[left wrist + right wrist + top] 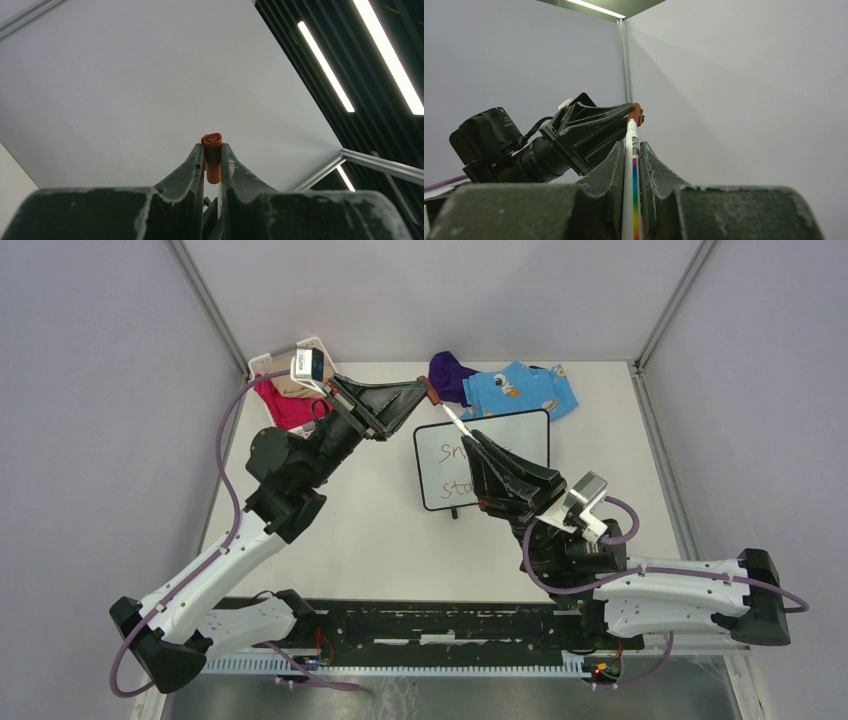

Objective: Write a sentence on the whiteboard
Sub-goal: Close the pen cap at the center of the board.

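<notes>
The whiteboard (523,436) lies flat at the table's back middle. The sentence (450,453) is thin reddish writing in two lines, and my right arm hides its right part. My right gripper (479,440) (632,148) is shut on a white marker (455,421) (630,190) with a rainbow stripe, which points up and back above the board. My left gripper (427,391) (212,150) is shut on the orange-red marker cap (433,396) (212,161). In the right wrist view the cap (637,114) sits at the marker's far end.
A purple sock (450,374) and a blue printed garment (526,388) lie behind the board. A white basket (262,363) holding pink cloth (284,405) stands at the back left under the left arm. Metal frame posts edge the table.
</notes>
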Action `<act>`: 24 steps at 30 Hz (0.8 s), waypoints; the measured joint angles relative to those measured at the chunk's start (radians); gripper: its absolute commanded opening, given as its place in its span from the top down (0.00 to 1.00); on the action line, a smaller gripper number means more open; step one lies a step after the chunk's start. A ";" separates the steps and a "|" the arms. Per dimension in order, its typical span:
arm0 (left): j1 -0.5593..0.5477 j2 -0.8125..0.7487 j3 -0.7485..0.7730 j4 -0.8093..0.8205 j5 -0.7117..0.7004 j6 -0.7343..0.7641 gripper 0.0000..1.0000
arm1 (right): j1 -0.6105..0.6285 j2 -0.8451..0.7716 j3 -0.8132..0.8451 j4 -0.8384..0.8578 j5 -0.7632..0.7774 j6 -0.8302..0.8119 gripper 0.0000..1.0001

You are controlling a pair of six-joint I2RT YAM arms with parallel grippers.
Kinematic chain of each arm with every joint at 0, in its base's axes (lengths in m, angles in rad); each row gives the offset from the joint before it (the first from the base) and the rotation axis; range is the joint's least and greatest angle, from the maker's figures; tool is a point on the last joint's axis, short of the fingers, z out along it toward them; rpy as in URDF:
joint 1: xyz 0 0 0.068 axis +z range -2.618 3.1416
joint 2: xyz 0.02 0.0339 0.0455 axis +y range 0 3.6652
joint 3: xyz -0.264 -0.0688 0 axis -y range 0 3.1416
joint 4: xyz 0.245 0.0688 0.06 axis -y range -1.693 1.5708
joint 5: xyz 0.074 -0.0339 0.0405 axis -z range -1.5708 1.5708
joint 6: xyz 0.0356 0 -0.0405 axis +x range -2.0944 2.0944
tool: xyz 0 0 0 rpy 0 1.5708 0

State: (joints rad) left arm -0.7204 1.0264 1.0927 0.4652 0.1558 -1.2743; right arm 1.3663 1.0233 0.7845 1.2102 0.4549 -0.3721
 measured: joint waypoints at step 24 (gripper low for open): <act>-0.016 0.000 0.015 -0.003 0.000 0.001 0.98 | 0.000 0.006 0.000 0.000 0.000 0.000 1.00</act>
State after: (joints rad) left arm -0.7368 1.0264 1.1080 0.4622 0.1555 -1.2736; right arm 1.3663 1.0298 0.7845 1.2102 0.4545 -0.3721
